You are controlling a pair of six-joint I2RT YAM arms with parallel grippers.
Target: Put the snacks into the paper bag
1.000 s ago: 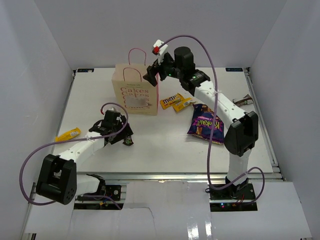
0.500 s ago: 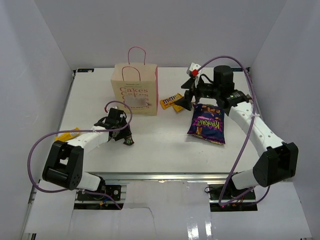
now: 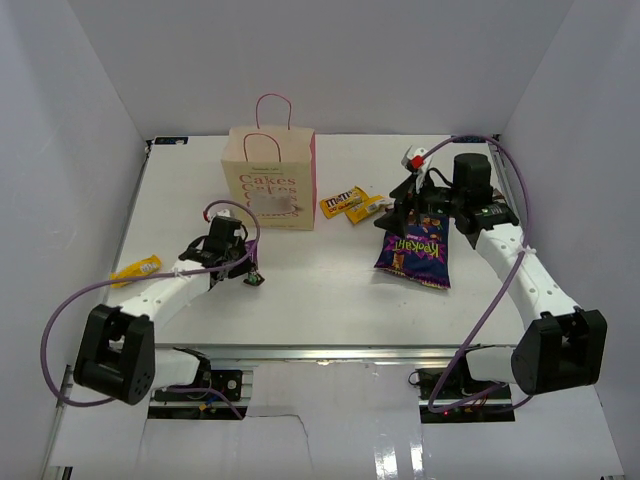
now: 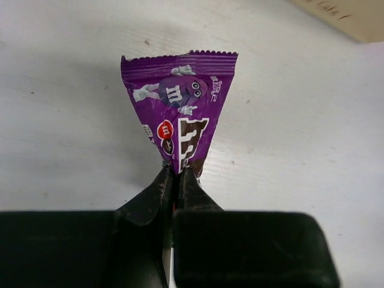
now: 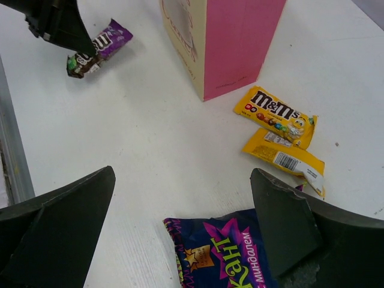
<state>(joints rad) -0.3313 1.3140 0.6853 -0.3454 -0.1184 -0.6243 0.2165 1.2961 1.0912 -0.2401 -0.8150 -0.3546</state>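
My left gripper (image 4: 176,174) is shut on the middle of a small dark purple candy packet (image 4: 180,114), which lies on the white table left of centre (image 3: 256,280). The cream paper bag (image 3: 270,185) with a pink side panel (image 5: 234,42) stands upright at the back. My right gripper (image 5: 183,173) hangs open over the top edge of the large purple chip bag (image 5: 222,252), with nothing between its fingers. Two yellow candy packets (image 5: 275,114) lie between the bag and the chip bag (image 3: 413,250). Another yellow packet (image 3: 135,268) lies at the far left.
White walls close in the table on three sides. A metal rail (image 5: 12,150) runs along the near edge. The left arm's purple cable (image 3: 80,300) loops out over the table's left side.
My left gripper has shut on the small purple packet. The right arm has swung away from the paper bag's top, to the right and down over the chip bag, staying open.
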